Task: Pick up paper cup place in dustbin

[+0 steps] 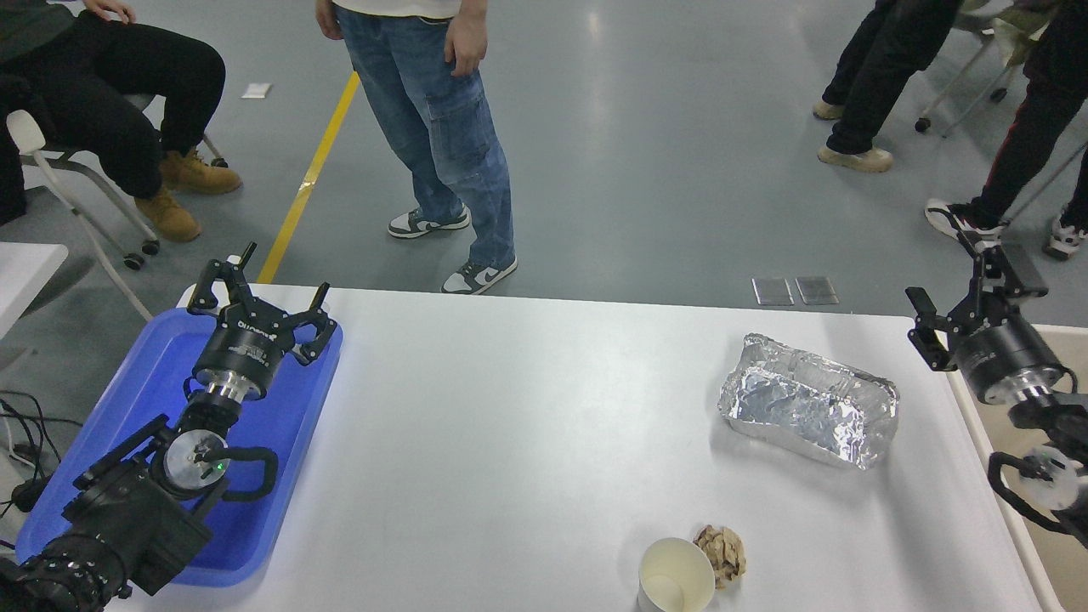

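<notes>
At the near edge of the white bench [527, 408], right of centre, one paper cup [677, 575] stands upright with its mouth open and its base cut off by the picture's bottom edge. One crumpled brown paper ball [722, 554] sits just beside it on the right, seemingly touching the rim. Farther back and to the right lies one crinkled silver foil tray [808, 400], well apart from the cup, with bare bench between them. The whole middle and left-centre of the bench is open surface up to the far edge.

One blue plastic tray [136, 399] covers the left end, and the left gripper [259, 293] is parked above it, its fingers spread wide and holding nothing. Off the right end, one beige dustbin [977, 425] shows only its pale rim and a strip of its inside. The right gripper [956, 302] hangs over the bin's far corner, fingers apart and empty, well away from the cup.

Four people are on the grey floor beyond the far edge.
</notes>
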Tool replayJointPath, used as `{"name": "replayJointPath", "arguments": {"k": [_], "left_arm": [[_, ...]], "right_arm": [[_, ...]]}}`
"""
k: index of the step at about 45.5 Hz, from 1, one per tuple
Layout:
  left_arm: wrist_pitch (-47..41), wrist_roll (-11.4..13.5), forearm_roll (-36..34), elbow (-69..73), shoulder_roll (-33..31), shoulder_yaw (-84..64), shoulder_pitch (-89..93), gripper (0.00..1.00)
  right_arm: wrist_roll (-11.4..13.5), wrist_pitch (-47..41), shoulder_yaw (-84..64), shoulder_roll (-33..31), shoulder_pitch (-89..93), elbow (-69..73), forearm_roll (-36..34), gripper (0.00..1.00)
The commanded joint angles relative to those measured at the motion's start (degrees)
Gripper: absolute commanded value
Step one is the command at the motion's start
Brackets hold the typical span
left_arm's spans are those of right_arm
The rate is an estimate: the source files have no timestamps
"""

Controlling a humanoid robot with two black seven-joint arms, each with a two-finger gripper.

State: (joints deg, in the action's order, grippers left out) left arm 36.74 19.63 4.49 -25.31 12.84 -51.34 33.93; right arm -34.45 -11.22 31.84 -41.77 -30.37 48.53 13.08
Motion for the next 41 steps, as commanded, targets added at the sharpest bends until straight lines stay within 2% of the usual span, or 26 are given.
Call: {"name": "replayJointPath", "arguments": {"k": [1,4,14,18,22,38,41], "left_arm": [[0.00,0.05,-0.01,0.00,0.00,0.01,0.00,1.00],[0.00,-0.03,-0.01,0.00,0.00,0.01,0.00,1.00],[0.00,-0.03,-0.01,0.00,0.00,0.01,0.00,1.00],[0.00,0.05,-0.01,0.00,0.00,-0.08,0.00,1.00],[0.00,-0.03,-0.01,0.00,0.00,0.01,0.00,1.00],[0.00,-0.03,-0.01,0.00,0.00,0.01,0.00,1.00],[0.00,-0.03,-0.01,0.00,0.00,-0.08,0.00,1.00]], "right_arm": [[0.96,-0.12,-15.13,-11.66,-6.44,9.38,2.21,1.00],[2.63,-0.21,-19.69,-13.51,-9.60,11.58,4.58,1.00],[11.42,-1.17,-32.09,-18.08,-19.89,18.44,14.33,1.00],[13.97,-2.40,-37.45,-19.14,-24.11,21.25,19.78,1.00],[14.77,-2.67,-42.72,-19.93,-27.54,24.32,24.00,1.00],[14.94,-3.37,-58.28,-22.13,-36.77,36.54,38.42,1.00],[15.73,-4.51,-60.66,-22.04,-38.61,38.13,39.74,1.00]]}}
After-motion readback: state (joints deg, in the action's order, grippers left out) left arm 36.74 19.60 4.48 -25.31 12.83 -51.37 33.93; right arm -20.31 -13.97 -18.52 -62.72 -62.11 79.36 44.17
